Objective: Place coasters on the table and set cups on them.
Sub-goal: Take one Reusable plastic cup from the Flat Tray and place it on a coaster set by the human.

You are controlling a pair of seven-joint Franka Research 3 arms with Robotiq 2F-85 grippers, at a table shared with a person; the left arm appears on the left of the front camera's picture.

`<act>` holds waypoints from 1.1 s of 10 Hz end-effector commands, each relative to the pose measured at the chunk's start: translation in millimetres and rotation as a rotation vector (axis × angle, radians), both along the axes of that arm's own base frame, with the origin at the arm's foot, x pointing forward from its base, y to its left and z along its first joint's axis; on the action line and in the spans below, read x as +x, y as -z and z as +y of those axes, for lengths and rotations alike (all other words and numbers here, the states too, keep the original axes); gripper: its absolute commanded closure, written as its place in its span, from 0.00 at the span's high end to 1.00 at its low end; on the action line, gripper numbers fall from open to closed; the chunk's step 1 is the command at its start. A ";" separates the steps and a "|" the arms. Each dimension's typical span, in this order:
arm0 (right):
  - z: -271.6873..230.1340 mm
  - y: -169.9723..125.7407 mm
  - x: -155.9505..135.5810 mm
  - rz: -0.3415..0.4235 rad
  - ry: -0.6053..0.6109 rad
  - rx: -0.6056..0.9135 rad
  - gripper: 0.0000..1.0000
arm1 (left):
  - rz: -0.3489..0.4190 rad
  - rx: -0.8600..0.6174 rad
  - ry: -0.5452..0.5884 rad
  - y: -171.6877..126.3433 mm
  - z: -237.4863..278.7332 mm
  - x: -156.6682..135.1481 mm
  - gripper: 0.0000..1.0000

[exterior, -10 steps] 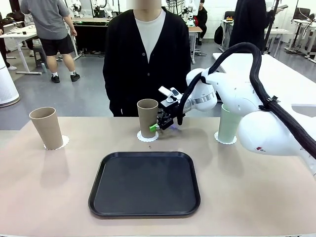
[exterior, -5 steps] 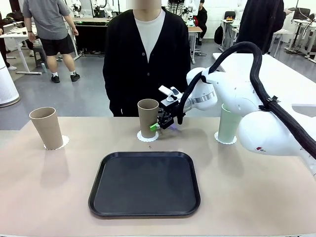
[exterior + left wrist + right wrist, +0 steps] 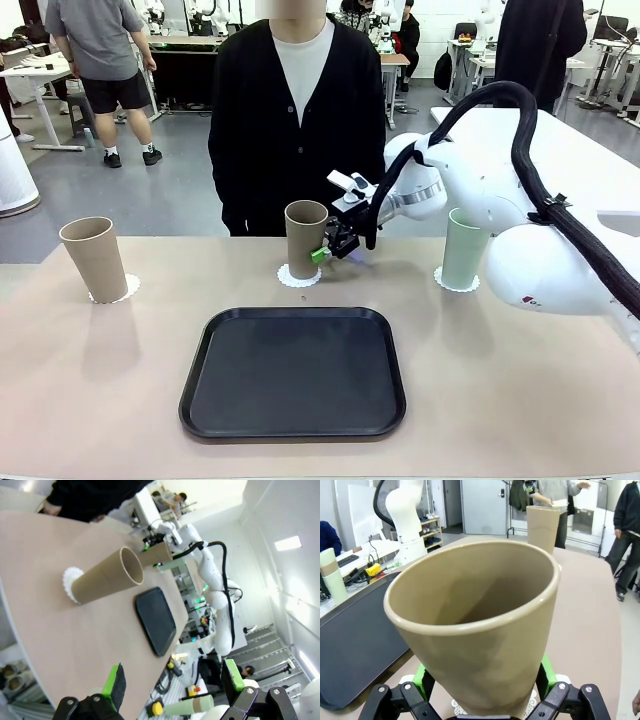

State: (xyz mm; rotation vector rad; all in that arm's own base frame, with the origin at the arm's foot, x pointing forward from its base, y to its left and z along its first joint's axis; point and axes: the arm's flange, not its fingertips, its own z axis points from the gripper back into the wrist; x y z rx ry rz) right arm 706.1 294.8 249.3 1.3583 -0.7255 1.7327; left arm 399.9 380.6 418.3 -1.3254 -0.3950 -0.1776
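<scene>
R jaws (image 3: 328,250) spread wide round middle brown cup (image 3: 305,238) on coaster (image 3: 297,277), grip unclear, L jaws (image 3: 173,680) open, empty

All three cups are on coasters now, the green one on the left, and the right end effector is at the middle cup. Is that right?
Not quite. The green cup stands at the table's right end, not the left, as the front view shows; a beige cup is at the left. The rest holds: each cup is on a coaster, and the right end effector is at the middle cup.
</scene>
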 end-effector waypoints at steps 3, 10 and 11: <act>-2.0 -1.9 17.5 0.013 -0.005 -0.037 1.00 | 0.005 0.008 -0.004 -1.7 -0.1 -0.8 1.00; 11.5 -2.4 18.7 0.025 -0.006 -0.068 1.00 | 0.005 0.008 -0.004 -1.7 -0.1 -0.8 1.00; 14.8 -1.9 20.0 0.032 -0.006 -0.075 1.00 | 0.005 0.008 -0.004 -1.7 -0.1 -0.8 1.00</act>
